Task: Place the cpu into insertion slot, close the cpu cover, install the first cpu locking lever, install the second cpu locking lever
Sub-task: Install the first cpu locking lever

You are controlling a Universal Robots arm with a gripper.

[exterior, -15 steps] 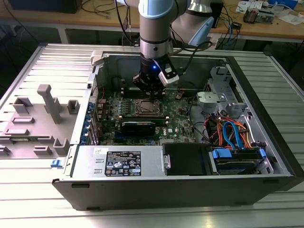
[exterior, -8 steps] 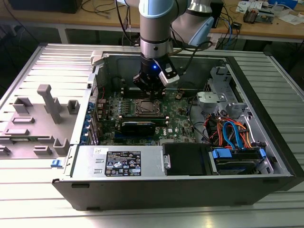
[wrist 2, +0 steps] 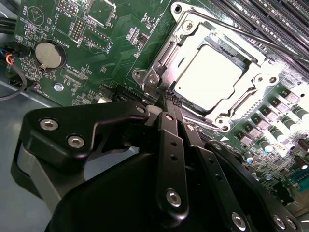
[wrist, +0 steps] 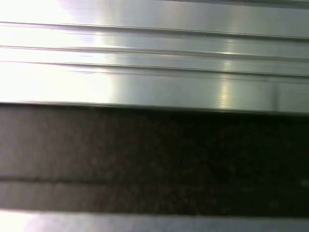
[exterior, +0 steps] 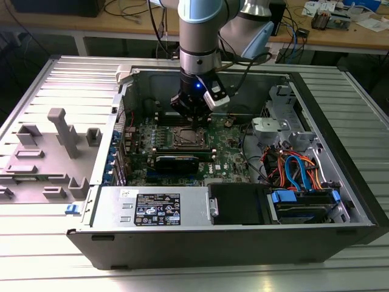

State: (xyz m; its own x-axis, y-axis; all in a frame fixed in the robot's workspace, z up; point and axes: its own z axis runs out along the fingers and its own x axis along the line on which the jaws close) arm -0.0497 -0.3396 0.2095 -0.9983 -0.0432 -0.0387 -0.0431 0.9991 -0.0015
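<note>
Ribbed aluminium bench (exterior: 36, 255) with an open PC case (exterior: 340, 182) lying on its side; a wooden desk (exterior: 358, 36) with cables and clutter runs along the back in the exterior view. Grey plastic fixture tray (exterior: 48, 152) sits on the bench at the exterior view's left, just beside the case. Inside the case: green motherboard (exterior: 234, 155), silver power supply (exterior: 152, 210) along the near wall, drive bay with blue and orange cables (exterior: 298, 170) at the exterior view's right. Arm (exterior: 200, 36) comes straight down into the case, gripper (exterior: 193, 117) directly over the socket area, blue light lit on its body. In the second wrist view the gripper (wrist 2: 170, 99) has its fingers (wrist 2: 171, 145) drawn together into a narrow point, nothing visibly between them, tip just beside the corner of the insertion slot (wrist 2: 161, 53). The cpu (wrist 2: 210, 77) sits in the slot, bright silver top facing up. The cpu cover (wrist 2: 256, 79) lies flat over it, cpu top showing through its window. A thin metal locking lever (wrist 2: 231, 26) runs along the far edge of the frame; cannot tell whether it is latched. Coin cell battery (wrist 2: 49, 54) sits well apart on the board, row of memory slots (wrist 2: 270, 19) beyond the socket. First wrist view shows ribbed aluminium (wrist: 145, 63) above a dark band (wrist: 154, 145).
</note>
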